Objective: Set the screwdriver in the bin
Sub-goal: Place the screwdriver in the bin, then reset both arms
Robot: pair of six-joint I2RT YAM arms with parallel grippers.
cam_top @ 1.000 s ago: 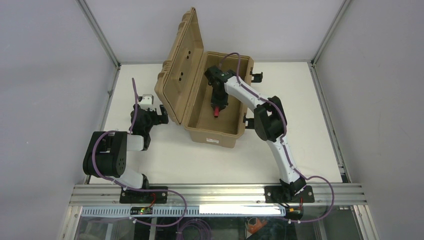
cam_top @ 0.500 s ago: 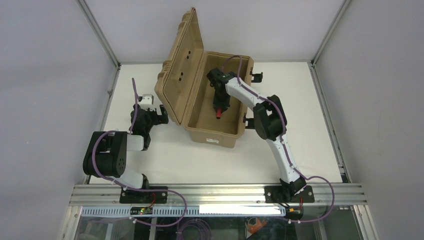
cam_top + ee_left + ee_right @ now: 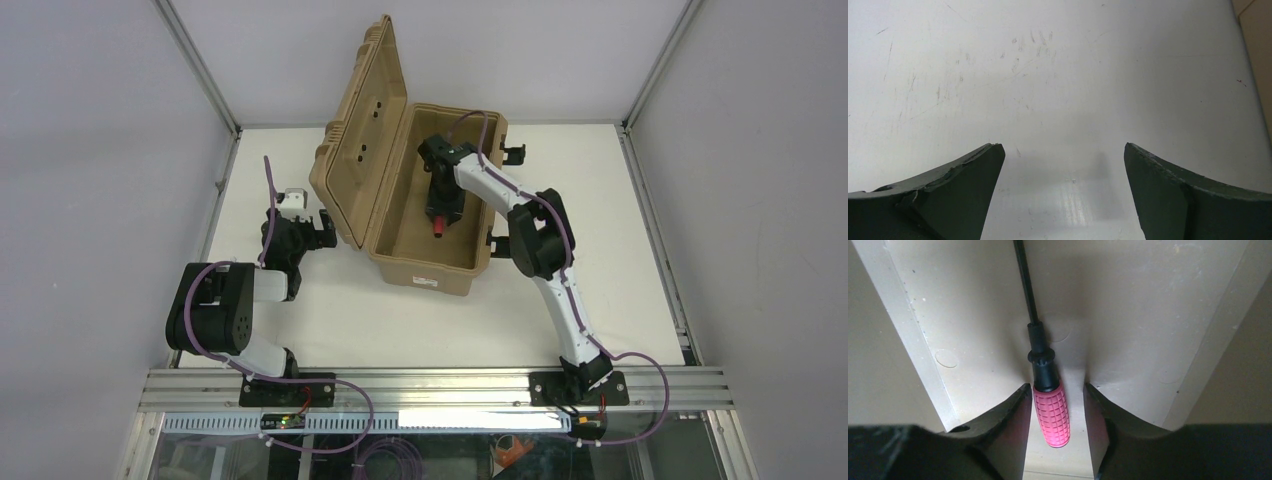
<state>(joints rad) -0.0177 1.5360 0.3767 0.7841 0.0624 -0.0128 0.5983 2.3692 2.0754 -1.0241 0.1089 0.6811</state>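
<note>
Small red-handled screwdriver, its thin black shaft cut off by the top edge in the right wrist view, tip unseen, shaft hidden beneath right gripper from above, white label on tan hard-plastic bin too small to be read

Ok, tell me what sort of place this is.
Most likely a robotics lab test cell: a left arm and right arm bolted to an aluminium rail, a white table walled by plain grey panels.
</note>
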